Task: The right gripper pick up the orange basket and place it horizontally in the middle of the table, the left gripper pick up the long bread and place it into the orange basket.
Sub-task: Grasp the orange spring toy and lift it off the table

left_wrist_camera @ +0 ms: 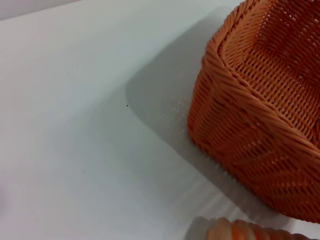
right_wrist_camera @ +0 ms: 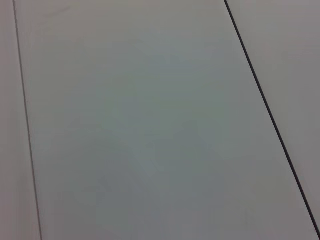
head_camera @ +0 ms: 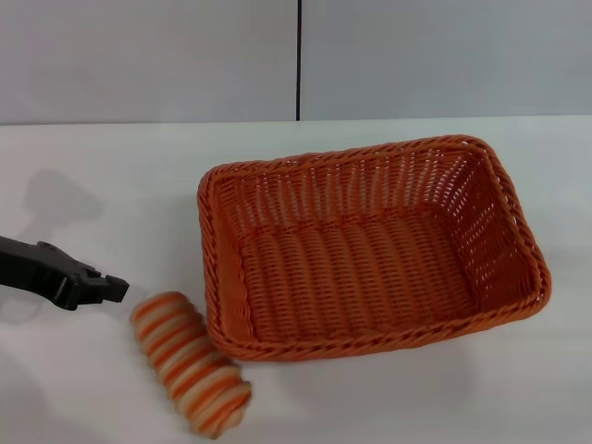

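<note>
Basket: the large rectangular orange woven wicker basket (head_camera: 370, 245) sits lengthwise across the middle of the wide plain white table (head_camera: 111, 176), empty, its long sides running left to right.
Bread: the small oblong roll with orange and cream crosswise stripes (head_camera: 190, 362) lies on the table just beside the basket's near-left corner, angled, outside the rim.
Left tool: the slim black two-finger left tool (head_camera: 113, 289) hovers low just left of the bread's far end; whether its fingers are parted cannot be told.
Right tool: not in sight; its wrist camera faces only pale panelled wall.
Handling: the bread looks light and soft, likely to dent under pressure; a gentle hold across its narrow middle, between the ridges, seems best.
Surface and room: smooth matte table, grey wall panels behind with one dark vertical seam.
</note>
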